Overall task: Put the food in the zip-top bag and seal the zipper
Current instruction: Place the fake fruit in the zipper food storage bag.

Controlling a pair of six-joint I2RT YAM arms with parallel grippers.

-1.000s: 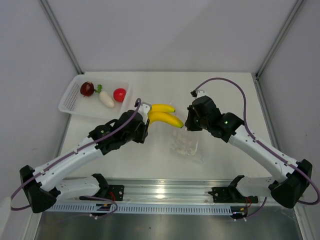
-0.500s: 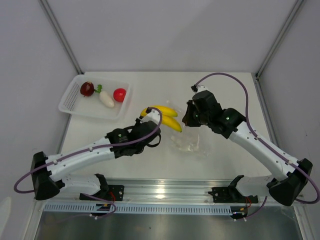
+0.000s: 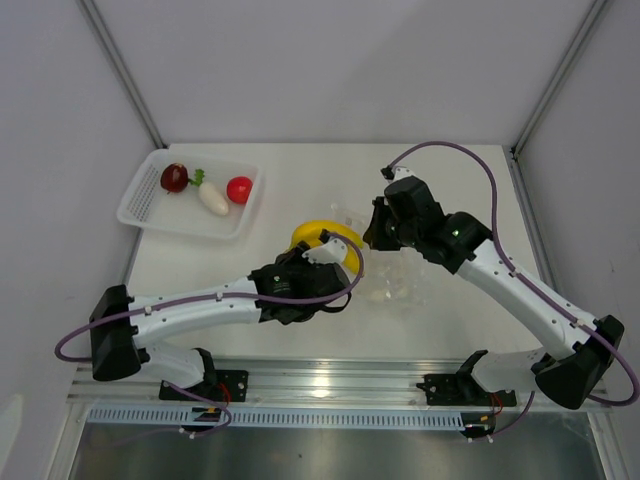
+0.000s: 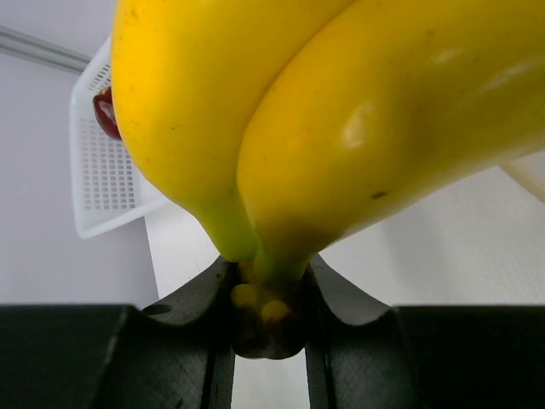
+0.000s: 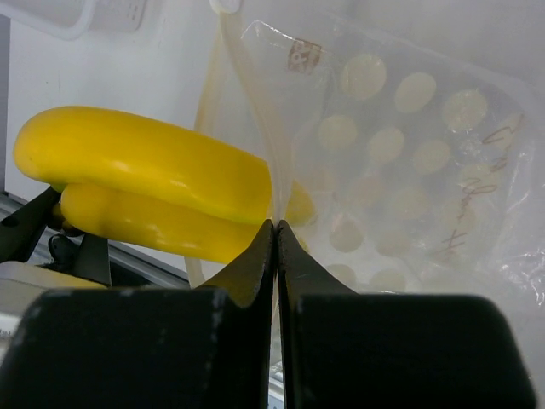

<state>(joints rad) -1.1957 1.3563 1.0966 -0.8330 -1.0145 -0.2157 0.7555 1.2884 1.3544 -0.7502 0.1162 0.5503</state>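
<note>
My left gripper (image 3: 330, 248) is shut on the stem of the yellow banana bunch (image 3: 318, 233), which fills the left wrist view (image 4: 341, 128). My right gripper (image 3: 376, 238) is shut on an edge of the clear zip-top bag (image 3: 395, 285) and holds it lifted. In the right wrist view the banana bunch (image 5: 145, 187) sits at the bag's opening, its tip behind the bag's clear wall (image 5: 400, 162). The zipper strip (image 5: 247, 94) runs up from my fingertips. The red apple (image 3: 239, 188), dark round fruit (image 3: 174, 178) and white radish (image 3: 211, 195) lie in the white mesh basket (image 3: 140, 210).
The basket stands at the table's back left. A grey wall and metal frame posts (image 3: 125, 75) close in the back and sides. A metal rail (image 3: 320, 385) runs along the near edge between the arm bases.
My left gripper has turned the banana bunch nearly in place at the bag's opening. My right gripper has lifted the bag's edge a little.
</note>
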